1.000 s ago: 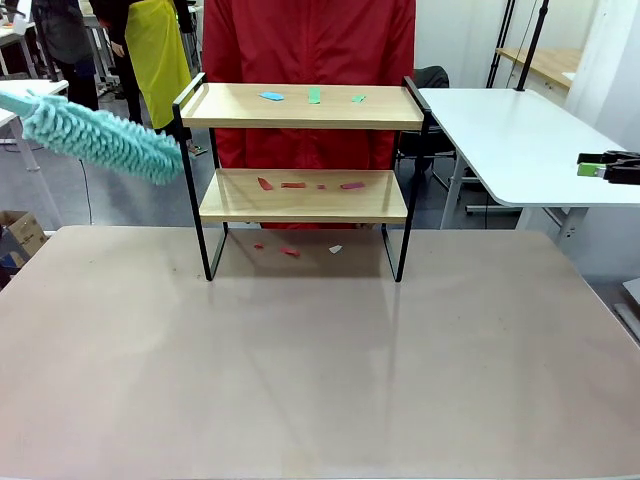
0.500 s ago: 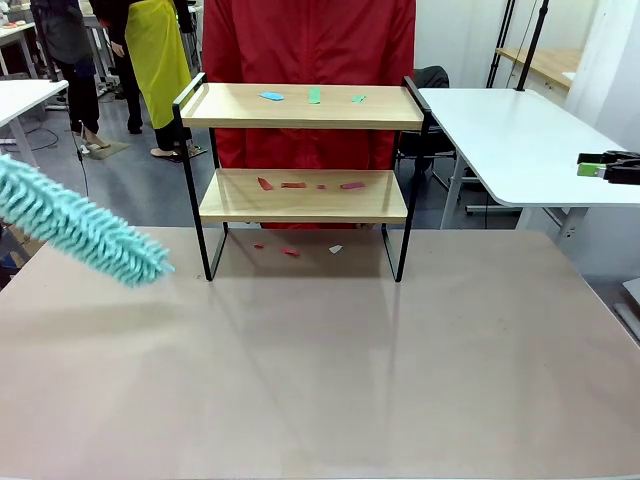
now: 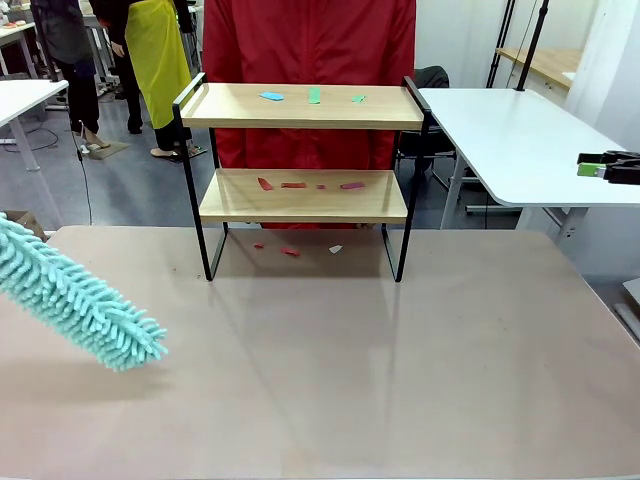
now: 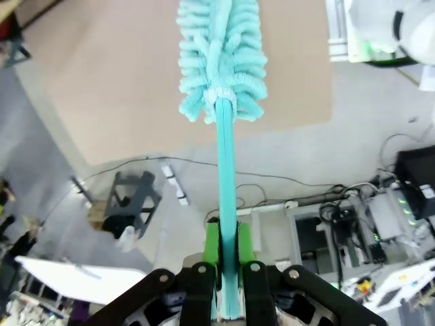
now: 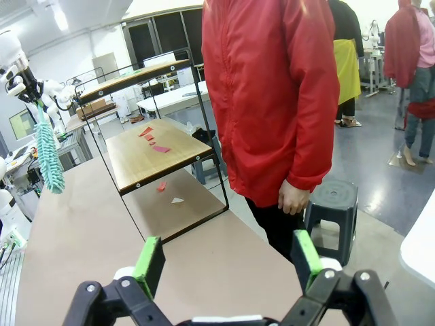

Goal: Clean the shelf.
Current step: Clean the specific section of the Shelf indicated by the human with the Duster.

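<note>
Your left gripper (image 4: 228,239) clamps the fluffy teal duster (image 4: 221,54) by its flat handle; right gripper (image 5: 228,261) wide, empty, wooden shelf (image 5: 146,157) with scraps (image 5: 153,140) ahead-left.

shelf (image 3: 300,207) – two light wood boards in a thin black frame with raised side rails, standing upright at the middle of the table's (image 3: 320,380) far edge. Top board: blue and green scraps (image 3: 314,95). Lower board: red scraps (image 3: 293,185). More bits (image 3: 290,251) on the table under it – red, one white.

A person in a red jacket (image 3: 308,40) stands behind the beige table (image 3: 400,380). 1 white table (image 3: 510,140) sits at right, 1 black stool (image 5: 331,204) beside the person.
</note>
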`<action>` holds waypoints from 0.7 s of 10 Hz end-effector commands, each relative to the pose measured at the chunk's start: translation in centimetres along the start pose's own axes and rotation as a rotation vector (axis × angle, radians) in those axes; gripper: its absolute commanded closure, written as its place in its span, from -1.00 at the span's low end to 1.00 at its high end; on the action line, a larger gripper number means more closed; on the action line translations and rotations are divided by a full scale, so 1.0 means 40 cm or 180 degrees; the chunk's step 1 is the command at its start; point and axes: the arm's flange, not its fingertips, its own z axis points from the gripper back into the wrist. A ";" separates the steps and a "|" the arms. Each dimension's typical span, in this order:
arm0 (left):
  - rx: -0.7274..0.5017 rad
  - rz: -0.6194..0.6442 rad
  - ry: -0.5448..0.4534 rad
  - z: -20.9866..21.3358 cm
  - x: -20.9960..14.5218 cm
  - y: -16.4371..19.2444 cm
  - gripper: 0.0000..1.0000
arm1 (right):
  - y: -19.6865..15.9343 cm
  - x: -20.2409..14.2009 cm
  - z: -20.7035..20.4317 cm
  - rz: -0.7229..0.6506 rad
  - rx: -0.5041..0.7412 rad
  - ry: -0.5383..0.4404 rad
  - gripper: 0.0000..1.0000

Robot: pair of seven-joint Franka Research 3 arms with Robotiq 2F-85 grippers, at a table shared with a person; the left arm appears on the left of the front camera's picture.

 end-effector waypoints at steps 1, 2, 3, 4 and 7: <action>0.0048 0.0264 -0.0235 -0.009 0.019 0.033 0.74 | 0.001 0.006 -0.002 0.0016 0.0007 0.0003 -1.00; 0.0000 0.0000 0.0000 0.000 0.000 0.000 0.74 | 0.001 0.006 -0.002 0.0016 0.0007 0.0003 -1.00; 0.0000 0.0000 0.0000 0.000 0.000 0.000 0.74 | 0.001 0.006 -0.002 0.0016 0.0007 0.0003 -1.00; 0.0000 0.0000 0.0000 0.000 0.000 0.000 0.74 | 0.001 0.006 -0.002 0.0016 0.0007 0.0003 -1.00; 0.0000 0.0000 0.0000 0.000 0.000 0.000 0.74 | 0.001 0.006 -0.002 0.0016 0.0007 0.0003 -1.00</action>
